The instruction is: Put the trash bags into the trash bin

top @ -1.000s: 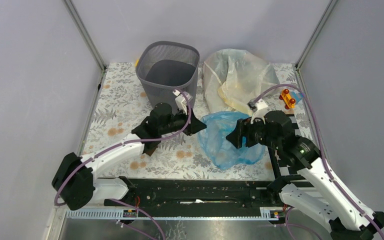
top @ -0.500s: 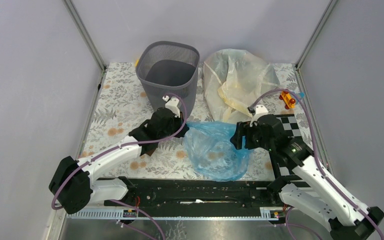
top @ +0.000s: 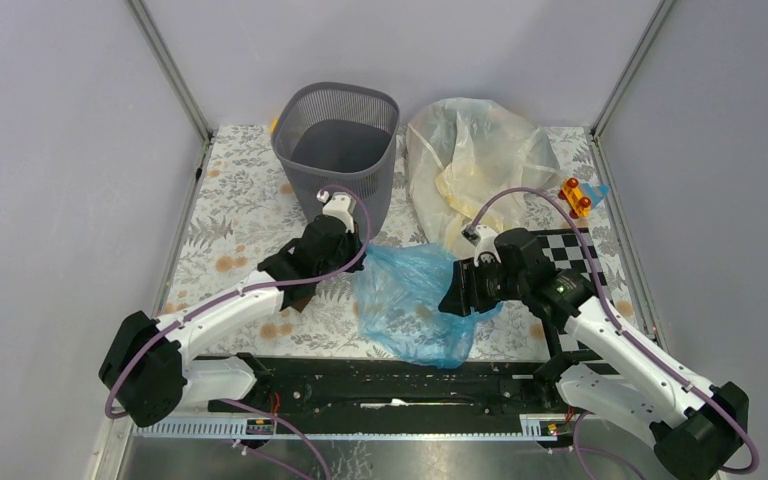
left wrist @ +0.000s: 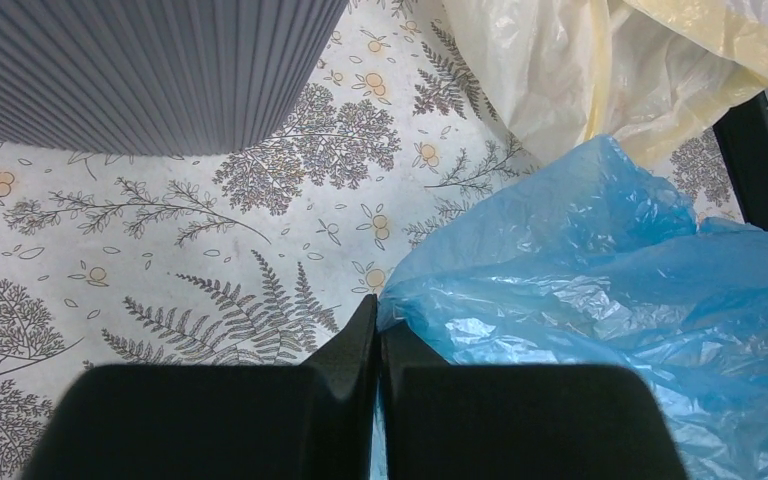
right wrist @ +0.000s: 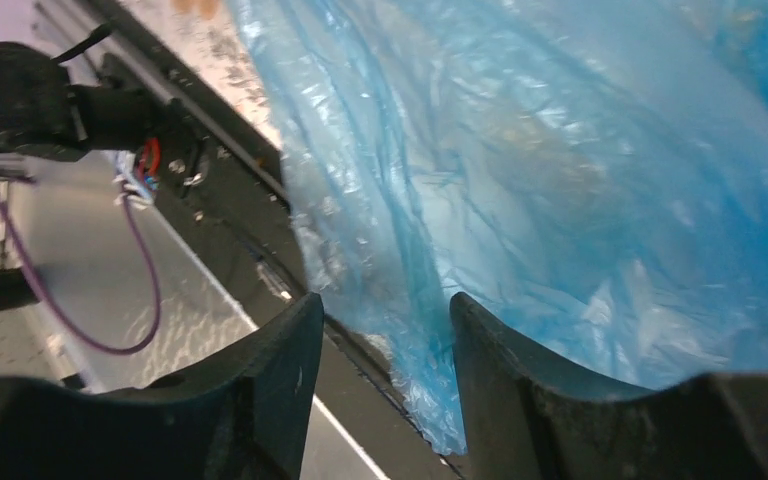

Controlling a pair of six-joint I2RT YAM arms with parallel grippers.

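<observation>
Near the middle of the desk (top: 240, 200), my left hand (left wrist: 378, 305) is pinched tight on the blue trash bag (top: 410, 300). My right hand (right wrist: 385, 305) stands parted, film between its fingers. I judge this the grasp. Next my right hand closes on the film. The trash bin (top: 305, 175) is at the far edge, beside the yellowish trash bag (top: 475, 150).

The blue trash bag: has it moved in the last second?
Yes. The blue trash bag shifted left, toward the side of the trash bin.
</observation>
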